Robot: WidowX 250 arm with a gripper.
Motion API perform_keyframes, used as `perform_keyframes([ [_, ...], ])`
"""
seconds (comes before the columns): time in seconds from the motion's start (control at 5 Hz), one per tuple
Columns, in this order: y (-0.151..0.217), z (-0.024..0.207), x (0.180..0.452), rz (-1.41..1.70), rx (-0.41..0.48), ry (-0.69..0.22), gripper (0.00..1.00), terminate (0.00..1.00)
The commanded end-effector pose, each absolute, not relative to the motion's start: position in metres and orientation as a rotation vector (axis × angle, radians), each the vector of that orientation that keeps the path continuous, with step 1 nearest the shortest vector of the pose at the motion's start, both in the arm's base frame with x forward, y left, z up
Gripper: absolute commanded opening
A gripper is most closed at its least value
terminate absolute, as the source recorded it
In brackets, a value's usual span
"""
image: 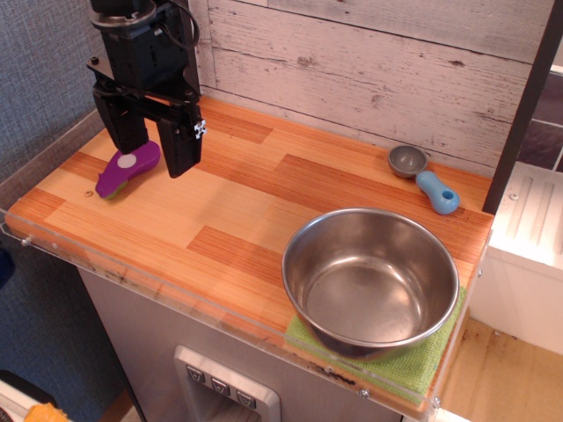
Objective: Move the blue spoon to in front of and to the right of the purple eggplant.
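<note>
Blue spoon [425, 178] lies beyond the empty steel bowl [370, 280]; pincer [152, 141] spread apart.

Large steel mixing bowl [370, 280], empty, on green cloth [413, 362] at wooden countertop's [237, 207] front right corner. Whitewashed plank wall [378, 61] behind. Clear plastic strip [167, 303] along front edge. Grey cabinet [149, 352] below.
</note>
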State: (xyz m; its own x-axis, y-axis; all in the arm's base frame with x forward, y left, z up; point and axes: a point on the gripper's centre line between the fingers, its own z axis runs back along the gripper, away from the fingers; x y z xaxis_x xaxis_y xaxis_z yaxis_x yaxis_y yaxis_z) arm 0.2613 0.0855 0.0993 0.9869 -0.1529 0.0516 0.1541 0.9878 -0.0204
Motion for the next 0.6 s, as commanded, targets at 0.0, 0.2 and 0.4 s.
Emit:
perform_keyframes([
  [0.0, 0.085, 0.099, 0.261, -0.154, -0.024, -0.05, 1.0, 0.0],
  [0.2, 0.069, 0.108, 0.27, -0.154, -0.049, -0.094, 1.0, 0.0],
  [0.4, 0.036, 0.115, 0.297, -0.2, -0.057, -0.139, 1.0, 0.0],
])
